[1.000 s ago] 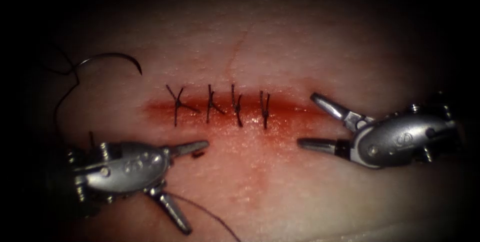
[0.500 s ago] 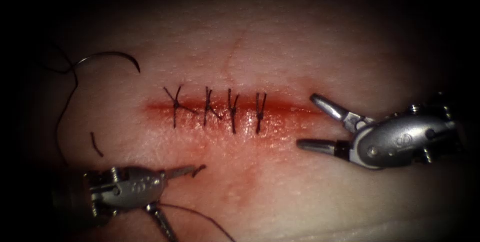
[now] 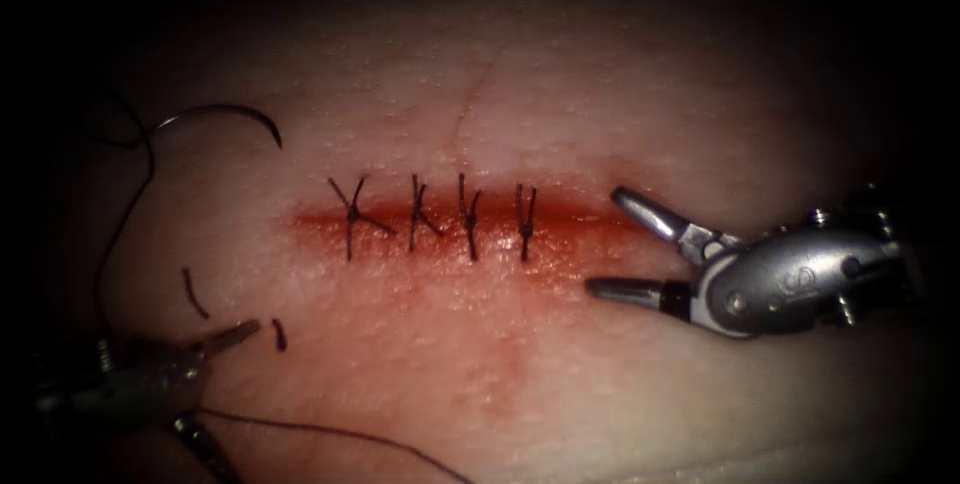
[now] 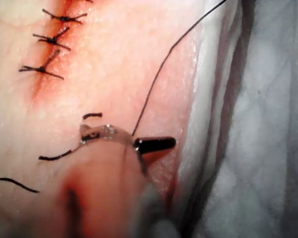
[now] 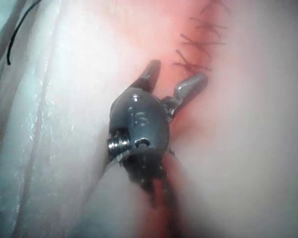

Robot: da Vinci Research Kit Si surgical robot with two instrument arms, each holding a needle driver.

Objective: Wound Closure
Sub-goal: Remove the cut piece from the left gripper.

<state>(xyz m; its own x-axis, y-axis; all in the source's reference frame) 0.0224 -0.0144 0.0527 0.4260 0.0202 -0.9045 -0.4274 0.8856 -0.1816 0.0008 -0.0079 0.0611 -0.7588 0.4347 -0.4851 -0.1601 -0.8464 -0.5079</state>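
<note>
Four dark knotted stitches (image 3: 435,216) cross the reddened cut (image 3: 450,219); both claws wide, empty

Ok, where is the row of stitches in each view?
Endoscope view: stitches cross the cut; right tool at its right end, left tool lower left, both open and empty; needle lies free on the tissue, upper left.
Left wrist view: stitches beyond the left tool's jaws.
Right wrist view: stitches just past the right tool's jaws.
Shared landmark: the red fluid along the cut.
</note>
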